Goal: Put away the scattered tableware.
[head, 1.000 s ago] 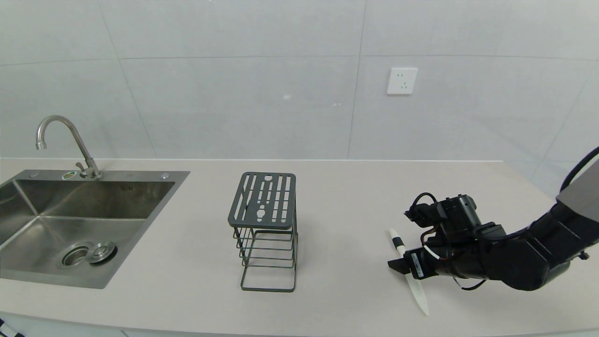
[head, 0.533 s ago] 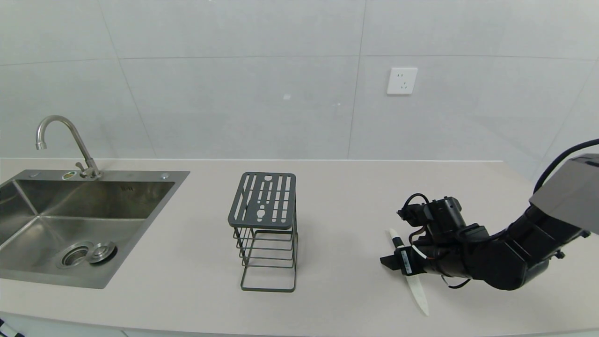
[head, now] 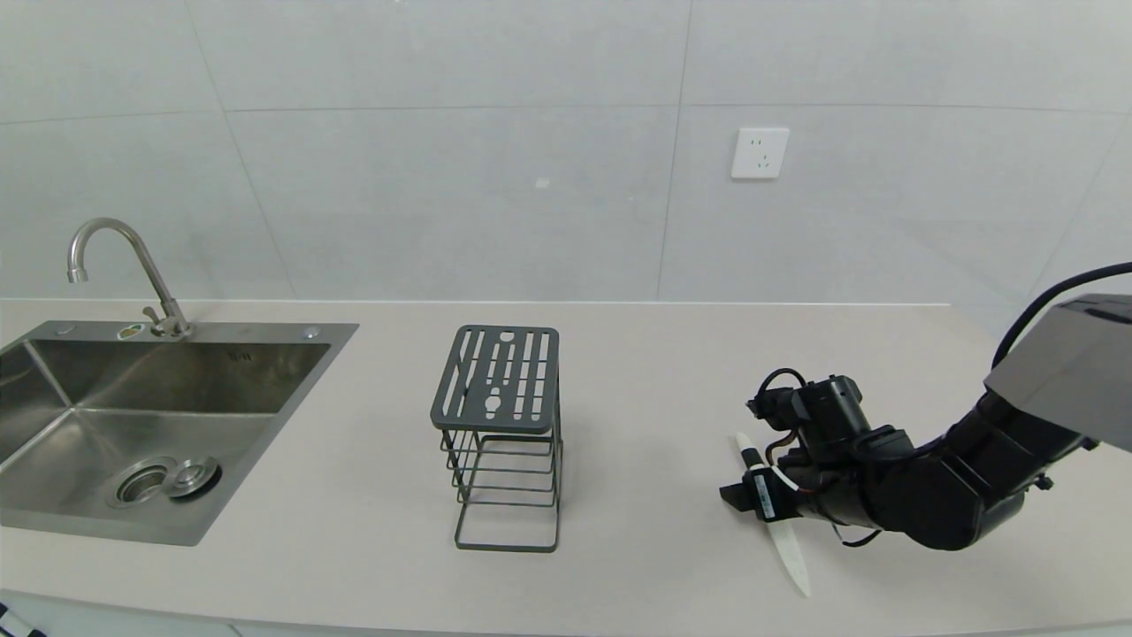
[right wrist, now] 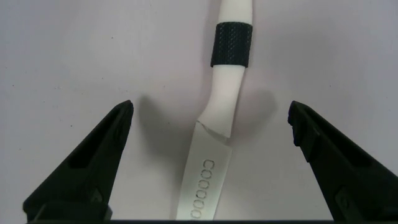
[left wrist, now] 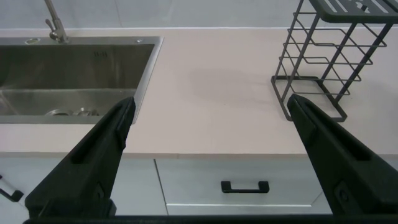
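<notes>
A white knife [head: 782, 535] with a black band on its handle lies flat on the counter at the right. In the right wrist view the knife [right wrist: 224, 118] lies between the two spread fingers, handle pointing away and blade toward the camera. My right gripper [head: 741, 497] is open and low over the knife where handle meets blade. A dark wire knife rack [head: 500, 433] with a slotted top stands mid-counter, well to the left of the knife. My left gripper [left wrist: 208, 155] is open, off the counter's front edge, with the rack [left wrist: 323, 59] ahead of it.
A steel sink [head: 133, 416] with a curved tap [head: 124, 265] fills the counter's left end. The sink [left wrist: 68, 74] also lies ahead of the left gripper. A drawer with a black handle [left wrist: 245, 186] sits under the counter. Bare counter [head: 654, 425] lies between rack and knife.
My right arm has moved left and slightly down, bringing the open gripper lower over the knife. The knife and rack have not moved.
</notes>
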You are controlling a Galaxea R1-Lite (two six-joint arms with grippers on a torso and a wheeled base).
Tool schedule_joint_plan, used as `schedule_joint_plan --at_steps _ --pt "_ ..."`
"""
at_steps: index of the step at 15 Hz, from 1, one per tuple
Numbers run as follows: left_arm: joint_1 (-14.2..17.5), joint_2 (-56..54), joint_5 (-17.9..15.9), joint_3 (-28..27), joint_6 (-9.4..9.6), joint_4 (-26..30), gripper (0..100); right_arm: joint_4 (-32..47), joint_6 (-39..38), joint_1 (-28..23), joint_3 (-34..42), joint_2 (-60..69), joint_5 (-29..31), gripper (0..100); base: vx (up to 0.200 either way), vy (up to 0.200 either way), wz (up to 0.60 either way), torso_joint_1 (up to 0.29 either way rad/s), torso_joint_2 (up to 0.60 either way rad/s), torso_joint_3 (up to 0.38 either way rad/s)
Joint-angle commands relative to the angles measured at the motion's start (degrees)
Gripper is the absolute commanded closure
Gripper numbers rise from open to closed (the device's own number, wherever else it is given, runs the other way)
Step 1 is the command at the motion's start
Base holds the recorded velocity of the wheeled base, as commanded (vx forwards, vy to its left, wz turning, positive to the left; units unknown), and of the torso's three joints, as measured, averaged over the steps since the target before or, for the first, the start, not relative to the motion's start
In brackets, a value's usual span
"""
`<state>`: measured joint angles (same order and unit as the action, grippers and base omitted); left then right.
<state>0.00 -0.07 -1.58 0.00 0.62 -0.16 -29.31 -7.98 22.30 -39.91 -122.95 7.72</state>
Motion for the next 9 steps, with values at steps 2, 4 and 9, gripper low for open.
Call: schedule_joint_plan --at_steps 2,4,9 --pt "0.00 0.07 0.00 0.00 -0.01 -0.02 0 -0.05 -0.01 0.20 0.01 0.00 -0.07 0 0.000 0.000 0.00 0.000 0.00 0.000" --pt "0.00 0.07 0.00 0.00 -0.01 -0.02 0 -0.05 -0.01 0.20 0.27 -0.18 -0.16 0 0.000 0.000 0.00 0.000 0.00 0.000" --pt "0.00 0.07 0.00 0.00 -0.01 -0.02 0 -0.05 -0.01 0.29 0.19 -1.76 -0.33 100 0.000 0.000 0.00 0.000 0.00 0.000"
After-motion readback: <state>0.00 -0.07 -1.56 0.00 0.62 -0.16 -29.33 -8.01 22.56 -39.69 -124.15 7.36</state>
